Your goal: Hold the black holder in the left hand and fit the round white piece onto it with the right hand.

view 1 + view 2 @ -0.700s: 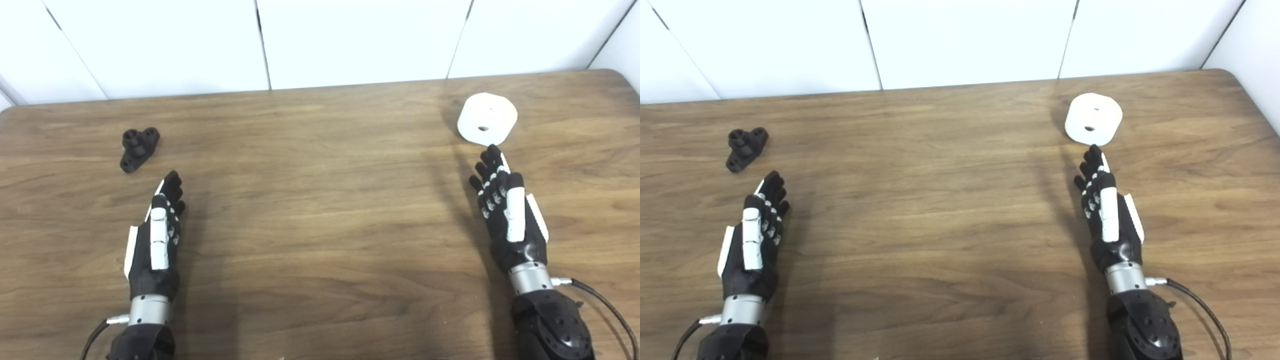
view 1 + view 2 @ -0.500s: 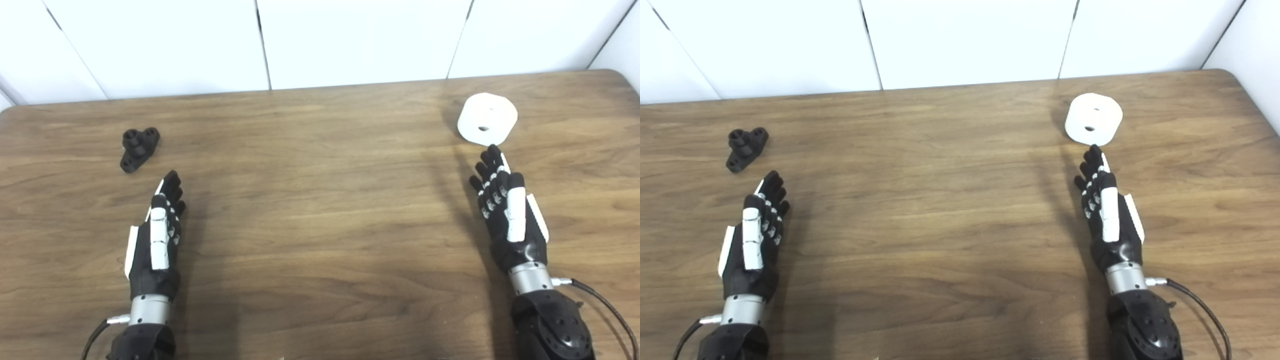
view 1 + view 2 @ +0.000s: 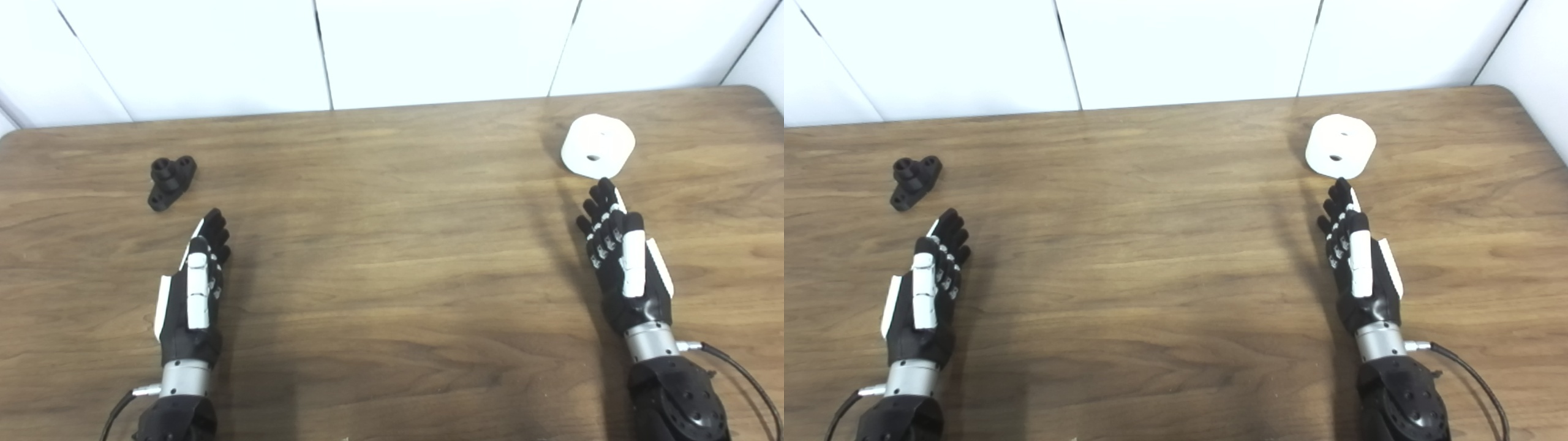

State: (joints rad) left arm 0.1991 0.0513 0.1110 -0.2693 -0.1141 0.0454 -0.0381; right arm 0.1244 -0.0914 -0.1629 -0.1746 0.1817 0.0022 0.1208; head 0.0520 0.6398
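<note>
Bare worktop (image 3: 392, 245) lies between the left hand (image 3: 193, 288) and the black holder (image 3: 170, 182) ahead-left; the round white piece (image 3: 596, 145) sits just beyond the right hand (image 3: 621, 263), unobstructed.

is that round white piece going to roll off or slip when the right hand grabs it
The round white piece stands on its rounded edge on the table, hole facing the robot, so it could roll if nudged. It looks rigid with a smooth rim, so it may slide under a nudge from the right hand. Its round shape may make getting fingers under it awkward.
</note>
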